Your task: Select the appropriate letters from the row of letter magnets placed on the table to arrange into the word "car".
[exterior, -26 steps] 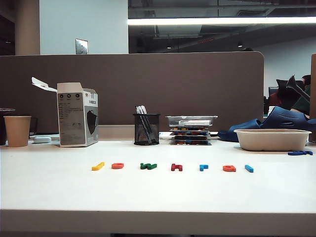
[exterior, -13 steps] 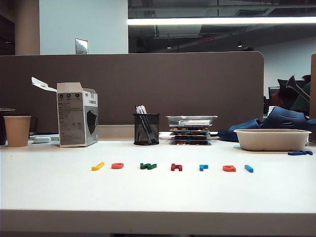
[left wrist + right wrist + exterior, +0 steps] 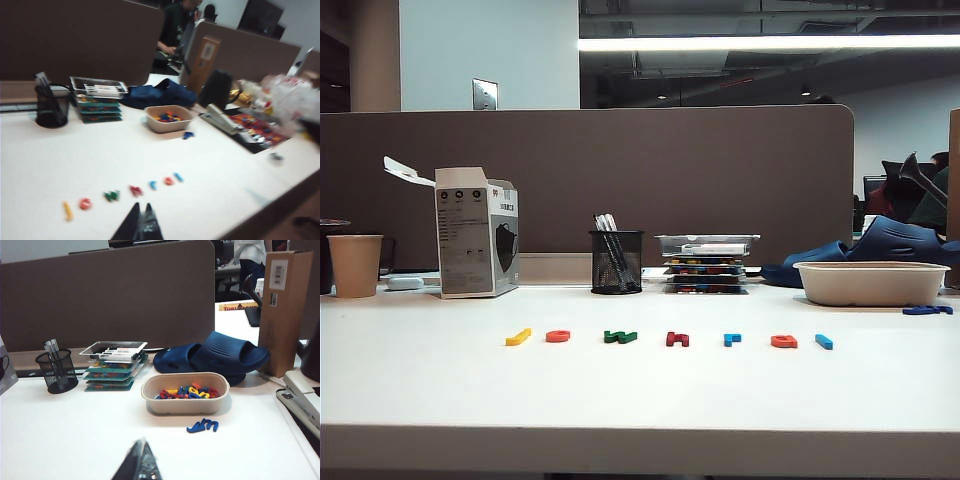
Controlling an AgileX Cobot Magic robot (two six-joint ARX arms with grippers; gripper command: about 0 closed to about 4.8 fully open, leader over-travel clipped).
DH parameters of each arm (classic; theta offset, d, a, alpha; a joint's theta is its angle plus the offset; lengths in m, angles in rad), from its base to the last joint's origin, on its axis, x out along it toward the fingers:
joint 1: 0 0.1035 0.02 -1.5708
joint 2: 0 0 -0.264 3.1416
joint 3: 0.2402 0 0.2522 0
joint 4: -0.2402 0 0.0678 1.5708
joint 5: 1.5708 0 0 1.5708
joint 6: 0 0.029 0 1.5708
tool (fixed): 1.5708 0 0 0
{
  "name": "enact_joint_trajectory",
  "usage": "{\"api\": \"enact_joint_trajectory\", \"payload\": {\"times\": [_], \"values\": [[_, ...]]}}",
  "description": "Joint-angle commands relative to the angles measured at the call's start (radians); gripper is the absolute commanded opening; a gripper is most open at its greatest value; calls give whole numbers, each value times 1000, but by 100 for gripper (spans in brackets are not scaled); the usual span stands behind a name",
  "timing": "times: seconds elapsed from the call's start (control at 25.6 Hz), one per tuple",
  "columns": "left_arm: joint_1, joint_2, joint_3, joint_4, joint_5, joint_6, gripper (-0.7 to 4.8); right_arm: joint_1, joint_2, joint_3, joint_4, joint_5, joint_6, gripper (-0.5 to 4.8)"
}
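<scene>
On the table, seven letters lay untouched; left claw and right claw hovered clenched, needing release before descending on the orange-red c.

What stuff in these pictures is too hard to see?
- Letter row: blurred in the left wrist view, shapes unclear.
- Left tool: cut off by the picture edge; looks shut.
- Right tool: cut off too; shut.
- Both arms: not in the exterior view.
- Tray: its wall hides the contents there.
</scene>
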Motion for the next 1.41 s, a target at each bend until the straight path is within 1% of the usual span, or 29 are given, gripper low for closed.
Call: {"api": "enact_joint_trajectory", "payload": {"times": [0.04, 0.2, 0.27, 0.39, 0.51, 0.55, 0.67, 0.74, 0.82, 0.9, 0.98, 1.02, 1.13, 1.21, 1.41], "values": [[1, 129, 248, -122, 40, -82, -5, 2, -5, 6, 2, 0, 3, -6], [2, 340, 604, -286, 36, -133, -5, 2, -5, 5, 1, 1, -3, -6], [2, 464, 801, -413, 36, -156, -5, 0, -5, 2, -3, 1, -5, -6], [2, 640, 1075, -602, 33, -155, -5, 0, -5, -3, -24, 1, -6, -6], [2, 781, 1314, -750, 23, -163, -5, 0, -5, -13, -42, 1, -45, -6], [2, 818, 1379, -787, 6, -179, -5, 1, -5, -18, -43, 1, -54, -6], [2, 891, 1510, -798, -11, -224, -5, 0, -5, -36, -35, 8, -53, -6], [2, 916, 1551, -798, -15, -223, -5, 0, -5, -50, -33, 20, -53, -6], [2, 927, 1551, -798, -3, -223, -5, 0, -6, -62, -33, 33, -53, -6], [-3, 938, 1539, -798, 0, -205, -5, 0, -6, -78, -27, 39, -53, -6], [-71, 951, 1504, -798, -22, -188, -5, 0, -6, -98, -18, 39, -53, -6], [-122, 958, 1479, -798, -58, -156, -5, 0, -5, -106, -9, 39, -53, -6], [-224, 966, 1439, -798, -161, -116, -5, 0, -5, -109, -4, 48, -53, -6], [-277, 970, 1417, -798, -243, -114, -5, 0, -5, -109, -4, 69, -53, -6], [-447, 980, 1324, -798, -447, -114, -5, 0, -5, -109, -4, 84, -53, -6]]}}
